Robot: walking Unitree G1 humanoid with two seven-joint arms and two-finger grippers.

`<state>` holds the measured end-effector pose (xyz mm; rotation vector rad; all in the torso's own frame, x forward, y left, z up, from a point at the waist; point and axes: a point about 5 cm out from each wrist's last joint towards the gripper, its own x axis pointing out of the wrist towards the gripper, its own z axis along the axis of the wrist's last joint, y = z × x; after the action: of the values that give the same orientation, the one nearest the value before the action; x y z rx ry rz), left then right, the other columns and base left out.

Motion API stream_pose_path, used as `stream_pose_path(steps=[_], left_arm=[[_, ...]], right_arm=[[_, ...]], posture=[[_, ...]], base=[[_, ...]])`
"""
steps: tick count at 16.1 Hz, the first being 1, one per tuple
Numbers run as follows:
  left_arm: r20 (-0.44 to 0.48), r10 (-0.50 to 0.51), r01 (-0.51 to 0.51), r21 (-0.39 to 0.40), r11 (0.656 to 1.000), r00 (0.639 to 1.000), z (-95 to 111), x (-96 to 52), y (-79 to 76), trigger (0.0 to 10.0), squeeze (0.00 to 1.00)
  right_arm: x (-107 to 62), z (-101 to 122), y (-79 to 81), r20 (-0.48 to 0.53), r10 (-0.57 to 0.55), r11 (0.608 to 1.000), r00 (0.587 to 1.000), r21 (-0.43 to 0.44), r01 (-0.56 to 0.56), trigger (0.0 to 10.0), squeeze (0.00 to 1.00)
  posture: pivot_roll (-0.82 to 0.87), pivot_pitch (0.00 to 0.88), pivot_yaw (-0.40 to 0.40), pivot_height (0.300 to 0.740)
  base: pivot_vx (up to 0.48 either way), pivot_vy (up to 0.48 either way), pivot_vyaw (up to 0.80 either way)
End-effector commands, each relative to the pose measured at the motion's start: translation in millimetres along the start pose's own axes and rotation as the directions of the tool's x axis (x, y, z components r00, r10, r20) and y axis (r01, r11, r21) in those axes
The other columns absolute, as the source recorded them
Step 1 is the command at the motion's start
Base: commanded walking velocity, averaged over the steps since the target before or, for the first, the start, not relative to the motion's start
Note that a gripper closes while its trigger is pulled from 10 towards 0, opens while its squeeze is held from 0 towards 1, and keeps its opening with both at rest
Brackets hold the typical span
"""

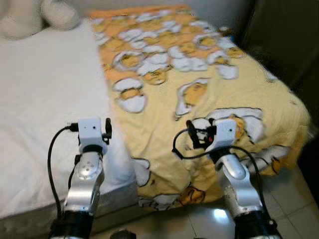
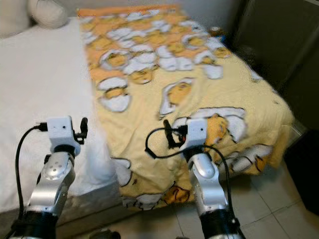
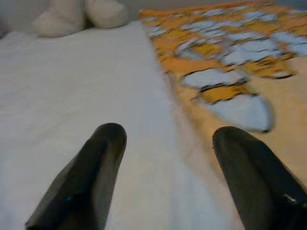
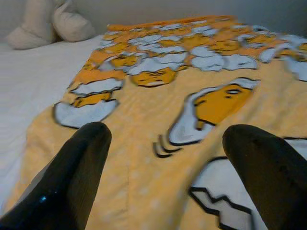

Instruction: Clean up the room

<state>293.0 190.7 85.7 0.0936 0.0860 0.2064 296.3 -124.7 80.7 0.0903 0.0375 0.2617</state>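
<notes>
Two silver arms reach forward over the near edge of a bed (image 1: 45,94) covered by a white sheet. Left gripper (image 3: 168,182): fingers spread wide and grasping nothing, held above the white sheet just beside the edge of a yellow blanket (image 1: 209,89). Right gripper (image 4: 163,182): fingers likewise spread apart and empty, held above the yellow blanket near its lower end. The blanket, printed with white and orange cartoon egg figures, lies spread along the robot's right half of the bed, from the far end down to the foot, where its lower edge hangs over the mattress toward the tiled floor (image 1: 299,204). Its surface is rumpled near the right arm, and its left edge runs roughly straight along the middle of the bed, resting on the white sheet. A pale plush toy (image 1: 30,15) sits at the far left corner of the bed, well apart from both grippers. Dark furniture (image 1: 289,35) stands to the right of the bed; the head views are slightly blurred.
</notes>
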Motion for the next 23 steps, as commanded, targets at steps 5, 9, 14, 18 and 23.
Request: stream_pose_path(steps=[5, 9, 14, 18, 23], left_arm=[[0.021, -0.005, 0.005, -0.009, 1.000, 1.000, 6, -2.7, 3.9, 10.0, 0.76], [-0.024, -0.035, 0.035, 0.014, 0.999, 0.999, 2, 8.4, 8.4, 10.0, 0.00], [-0.031, -0.059, 0.060, 0.026, 0.998, 0.998, 0, 12.0, 11.2, 10.0, 0.00], [-0.082, -0.246, 0.251, 0.060, 0.966, 0.966, -7, 22.5, -17.6, 10.0, 0.00], [-0.194, -0.290, 0.299, 0.019, 0.954, 0.937, -19, 37.8, -38.6, 10.0, 0.00]], right_arm=[[3.6, -3, 6.2, -0.004, 0.035, 0.999, 0.999, 0.000, -0.035, 10.0, 0.00], [5.2, -3, 16.4, 0.007, 0.067, 0.998, 0.998, -0.007, -0.067, 10.0, 0.00], [1.8, -6, 19.8, 0.013, 0.074, 0.997, 0.997, -0.002, -0.074, 10.0, 0.00], [-13.6, -5, 26.7, 0.035, 0.114, 0.993, 0.993, -0.014, -0.113, 10.0, 0.00], [-67.2, -5, 4.7, 0.000, 0.021, 0.999, 1.000, -0.027, -0.021, 10.0, 0.00]], posture=[[-0.04, 0.000, 0.012, 0.740], [-0.03, 0.000, 0.009, 0.740], [-0.04, 0.000, 0.021, 0.740], [-0.07, 0.000, 0.046, 0.740], [-0.19, 0.056, 0.079, 0.740]], base=[[0.000, -0.286, 0.37], [0.000, 0.000, 0.00], [0.000, 0.000, 0.00], [0.000, 0.000, 0.00], [0.000, 0.000, 0.00]])
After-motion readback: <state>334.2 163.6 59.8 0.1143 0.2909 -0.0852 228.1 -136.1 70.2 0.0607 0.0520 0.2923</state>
